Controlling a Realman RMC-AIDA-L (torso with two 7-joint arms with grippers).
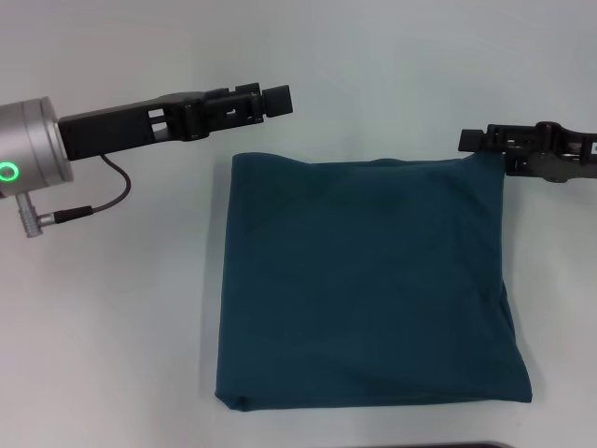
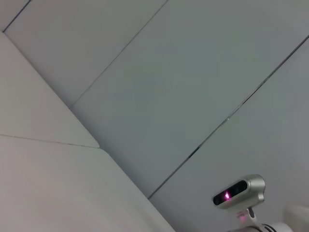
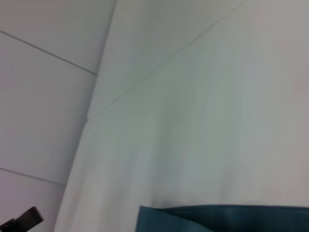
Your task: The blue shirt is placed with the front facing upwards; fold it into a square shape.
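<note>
The blue shirt point(image 1: 364, 280) lies folded into a rough square in the middle of the white table, showing plain teal cloth with no lettering. My left gripper point(image 1: 280, 99) hovers just beyond the shirt's far left corner, clear of the cloth. My right gripper point(image 1: 474, 140) is at the shirt's far right corner, and the cloth's corner reaches up to it. The right wrist view shows the shirt's edge point(image 3: 222, 217) and a dark tip of the other gripper point(image 3: 21, 220). The left wrist view shows no shirt.
The white table point(image 1: 112, 355) surrounds the shirt on all sides. A cable point(image 1: 103, 201) hangs from the left arm. The left wrist view shows wall panels and a small grey camera unit point(image 2: 239, 191) with a pink light.
</note>
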